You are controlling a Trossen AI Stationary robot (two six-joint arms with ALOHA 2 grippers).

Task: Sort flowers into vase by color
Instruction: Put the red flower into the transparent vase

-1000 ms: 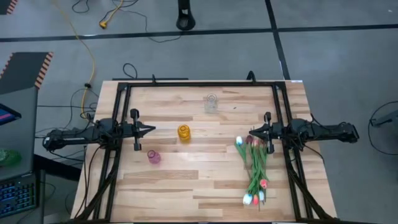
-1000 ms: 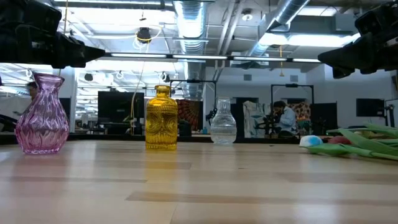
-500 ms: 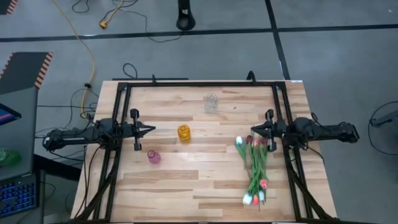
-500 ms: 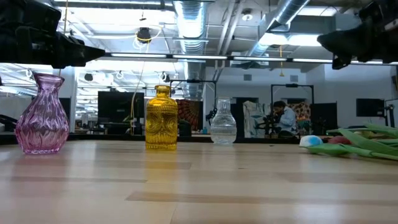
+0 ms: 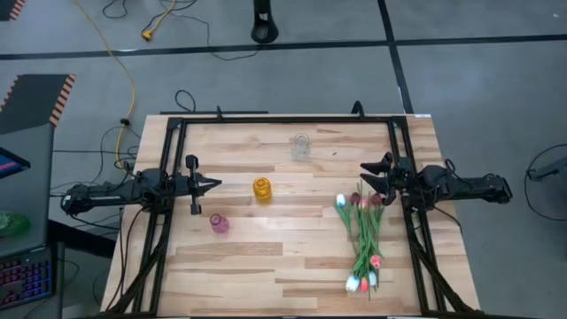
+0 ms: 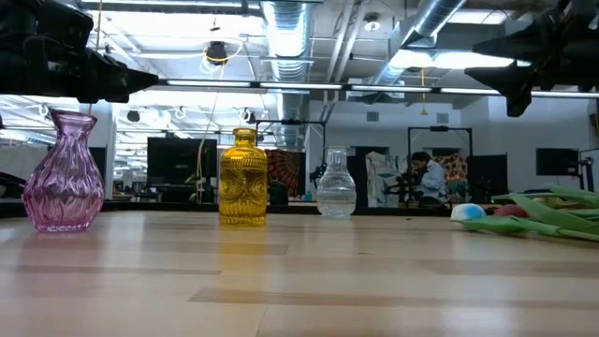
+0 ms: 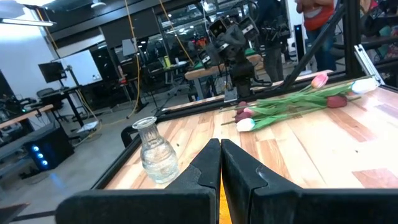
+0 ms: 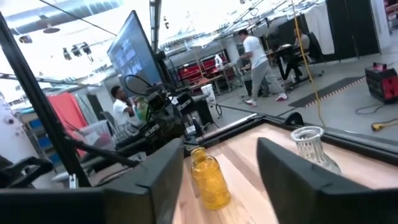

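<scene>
Several flowers (image 5: 363, 235) flat on the table (untouched), just beside the right gripper (image 5: 367, 173), fingers spread wide

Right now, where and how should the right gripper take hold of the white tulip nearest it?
Grip the white tulip on its thin stem just behind the head, coming straight down. It lies flat at the bundle's edge, and the open right gripper already hovers close by.

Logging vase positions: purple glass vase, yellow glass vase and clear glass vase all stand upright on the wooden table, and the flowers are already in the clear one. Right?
Not quite. The three vases stand upright, but the clear glass vase is empty: the high view shows the flowers lying on the wooden table near the right gripper.
</scene>
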